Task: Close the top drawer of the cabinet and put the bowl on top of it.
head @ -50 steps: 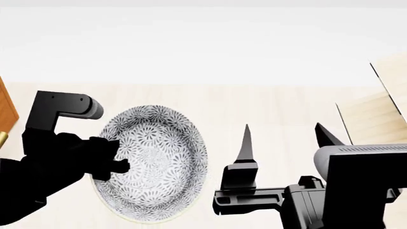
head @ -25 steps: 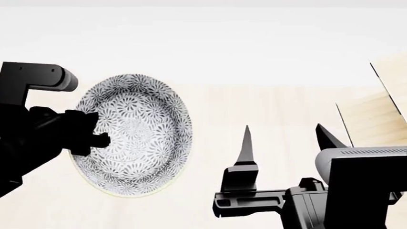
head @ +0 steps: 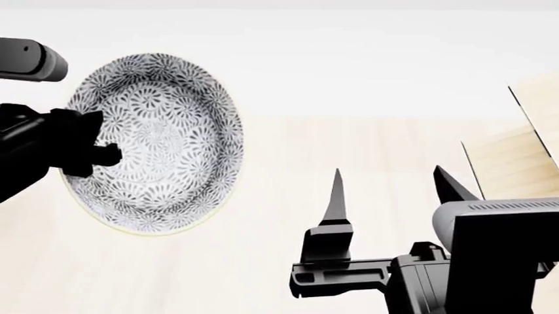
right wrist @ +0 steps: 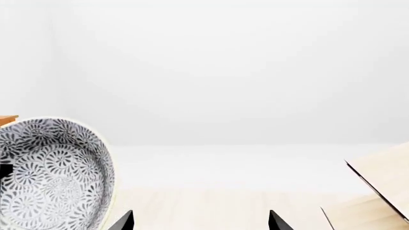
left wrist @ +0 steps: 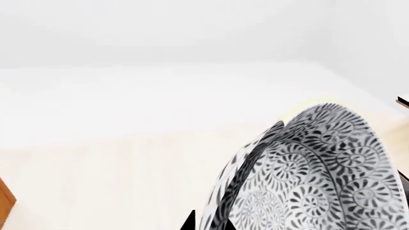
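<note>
Now my left gripper (head: 91, 154), clamped on the round grey-floral white bowl (head: 153, 140), carries it higher and further left; my right gripper (head: 389, 190) stays spread, empty.

The bowl (head: 153, 140) I hold looks like smooth glazed ceramic; my fingers (head: 336, 199) are matt black plastic; the floor (head: 367, 150) is pale wood.

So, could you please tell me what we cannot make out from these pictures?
- The cabinet: only an orange-brown sliver at the edge of each wrist view; the drawer's state is unseen.
- Left gripper: the grip itself is partly hidden by the bowl in head view.
- Right gripper: fingertips apart and empty, but its base is cut off in right wrist view.
</note>
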`<state>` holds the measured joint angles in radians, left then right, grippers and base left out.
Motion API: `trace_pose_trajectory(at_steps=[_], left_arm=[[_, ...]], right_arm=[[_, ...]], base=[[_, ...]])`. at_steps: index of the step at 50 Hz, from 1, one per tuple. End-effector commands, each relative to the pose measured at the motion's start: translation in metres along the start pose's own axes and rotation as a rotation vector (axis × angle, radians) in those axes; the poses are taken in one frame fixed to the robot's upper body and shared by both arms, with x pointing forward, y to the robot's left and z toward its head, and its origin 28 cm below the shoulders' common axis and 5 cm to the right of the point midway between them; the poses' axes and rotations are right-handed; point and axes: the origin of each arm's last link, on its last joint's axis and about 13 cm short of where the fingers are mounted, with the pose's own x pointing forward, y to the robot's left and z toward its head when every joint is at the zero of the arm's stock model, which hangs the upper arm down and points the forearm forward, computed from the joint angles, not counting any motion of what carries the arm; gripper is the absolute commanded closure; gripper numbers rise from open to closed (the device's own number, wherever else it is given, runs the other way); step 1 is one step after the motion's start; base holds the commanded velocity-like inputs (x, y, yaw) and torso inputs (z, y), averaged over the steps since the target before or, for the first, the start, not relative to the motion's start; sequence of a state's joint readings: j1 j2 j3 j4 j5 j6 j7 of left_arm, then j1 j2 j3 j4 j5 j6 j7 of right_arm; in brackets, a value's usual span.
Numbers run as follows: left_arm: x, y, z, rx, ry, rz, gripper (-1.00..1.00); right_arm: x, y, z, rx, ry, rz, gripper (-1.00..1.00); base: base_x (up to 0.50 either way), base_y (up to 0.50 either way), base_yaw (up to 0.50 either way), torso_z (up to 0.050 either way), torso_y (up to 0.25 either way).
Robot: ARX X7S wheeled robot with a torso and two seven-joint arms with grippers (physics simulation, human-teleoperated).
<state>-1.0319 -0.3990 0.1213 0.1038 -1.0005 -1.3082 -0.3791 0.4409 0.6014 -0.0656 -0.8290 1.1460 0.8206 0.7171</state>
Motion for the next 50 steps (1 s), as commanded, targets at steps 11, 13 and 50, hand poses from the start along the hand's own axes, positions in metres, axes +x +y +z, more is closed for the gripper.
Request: trace_pose_trajectory(at_steps=[11,13,50], left_arm=[[-0.023,0.001,0.04,0.023,-0.11,0.034,1.0],[-0.024,0.002,0.043,0.024,-0.117,0.038,1.0],[-0.084,0.015,0.112,-0.01,-0.33,0.143,1.0]], right_arm=[[0.001,-0.002,-0.002,0.006,0.0,-0.003,-1.0],[0.001,-0.002,-0.001,0.006,0.0,-0.004,-1.0],[-0.007,-0.002,0.003,0.005,-0.017,-0.003,-1.0]], base=[[0.0,0.0,0.0,0.0,0.0],[0.0,0.0,0.0,0.0,0.005],[0.0,0.0,0.0,0.0,0.0]])
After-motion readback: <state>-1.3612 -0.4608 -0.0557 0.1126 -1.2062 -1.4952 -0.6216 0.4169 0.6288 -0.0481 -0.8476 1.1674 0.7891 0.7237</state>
